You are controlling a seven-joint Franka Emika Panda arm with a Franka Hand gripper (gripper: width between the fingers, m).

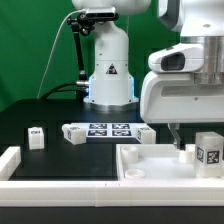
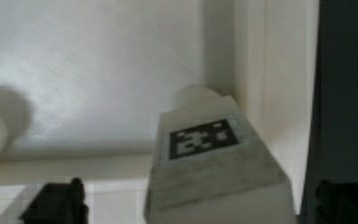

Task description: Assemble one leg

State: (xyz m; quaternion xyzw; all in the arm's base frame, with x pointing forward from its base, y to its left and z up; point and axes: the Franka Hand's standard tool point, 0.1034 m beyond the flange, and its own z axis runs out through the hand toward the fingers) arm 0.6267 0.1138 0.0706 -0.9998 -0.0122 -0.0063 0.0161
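Note:
One leg [image 1: 208,153], a small white post with a square tag, stands upright at the exterior view's right, on the large white moulded tray-like piece [image 1: 140,158]. My gripper [image 1: 178,138] hangs right over it, low over the tray piece. In the wrist view the same tagged leg [image 2: 202,150] stands between my two dark fingertips [image 2: 60,200], which are wide apart and do not touch it. My gripper [image 2: 194,205] is open and holds nothing. A second leg [image 1: 36,137] stands on the black table at the far left.
The marker board [image 1: 108,131] lies flat on the table behind the tray piece. A white raised rail [image 1: 10,160] runs along the front left. The robot's white base [image 1: 108,70] stands at the back. The tray's inner wall [image 2: 247,60] rises beside the leg.

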